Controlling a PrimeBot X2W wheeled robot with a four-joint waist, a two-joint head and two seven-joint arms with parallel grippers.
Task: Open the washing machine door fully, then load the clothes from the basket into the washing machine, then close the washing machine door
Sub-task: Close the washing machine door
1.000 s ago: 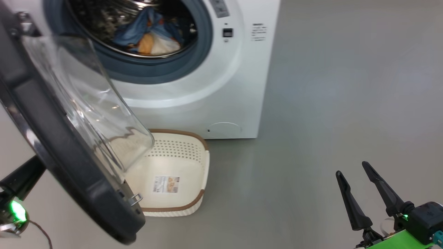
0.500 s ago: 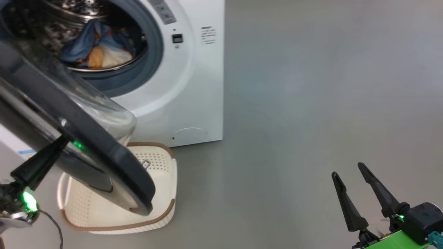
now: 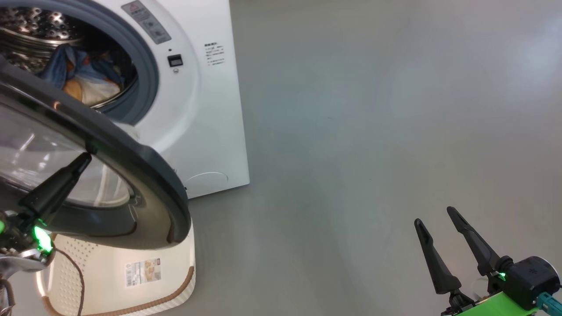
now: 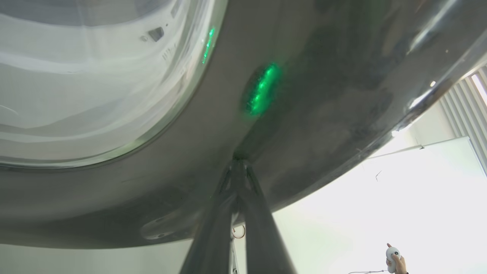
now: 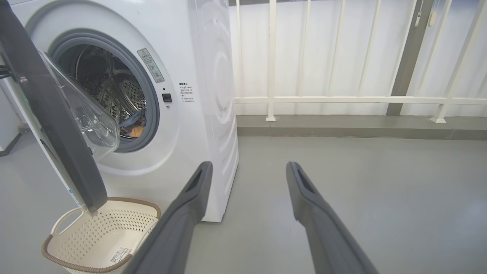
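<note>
a: where's the big round door (image 3: pixel 131 166) with the glossy black rim and glass bowl?
b: swung partway out from the large white front-loading washer (image 3: pixel 206 123), above the cream perforated plastic basket (image 3: pixel 186 276).
a: and the clothes?
b: a blue, orange and cream bundle (image 3: pixel 83 81) lies inside the steel drum (image 3: pixel 26 22).
a: the pincers?
b: left gripper (image 3: pixel 83 160) pressed together, its tip against the door's black rim. right gripper (image 3: pixel 434 216) spread, nothing between its fingers, over the grey floor (image 3: pixel 351 131), well apart from the washer.

Grey floor (image 3: pixel 373 131) bears washing machine (image 3: pixel 206 109) and basket (image 3: pixel 101 285).
</note>
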